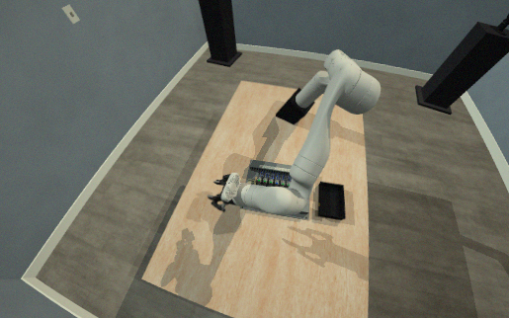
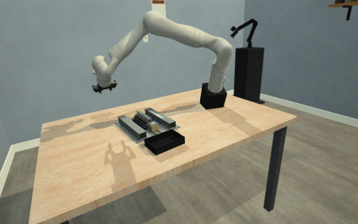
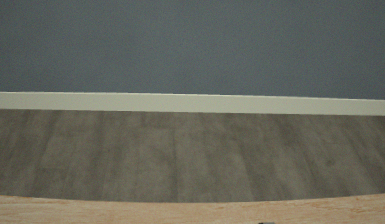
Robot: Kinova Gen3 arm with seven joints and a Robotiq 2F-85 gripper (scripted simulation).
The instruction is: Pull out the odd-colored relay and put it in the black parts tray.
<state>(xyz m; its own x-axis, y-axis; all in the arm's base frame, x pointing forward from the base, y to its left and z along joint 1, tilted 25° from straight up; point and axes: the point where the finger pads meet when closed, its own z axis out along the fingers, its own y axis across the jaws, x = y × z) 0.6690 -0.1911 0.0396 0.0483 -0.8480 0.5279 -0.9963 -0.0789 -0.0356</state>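
The relay panel (image 2: 145, 123) lies flat on the wooden table, with a row of relays (image 2: 143, 120) between two grey bars; it also shows in the top view (image 1: 268, 179), partly hidden by my arm. The button colours are too small to tell apart. The black parts tray (image 2: 164, 141) sits on the table right beside the panel, seen also in the top view (image 1: 331, 199). My gripper (image 2: 103, 88) hangs high above the table, up and to the left of the panel, open and empty; it also shows in the top view (image 1: 216, 194). The wrist view shows only floor, wall and the table edge.
The arm's black base (image 2: 213, 99) stands at the table's far end. Two black pedestals (image 1: 466, 64) (image 1: 220, 31) stand on the floor beyond the table. The table edge (image 3: 193, 207) lies along the bottom of the wrist camera's view.
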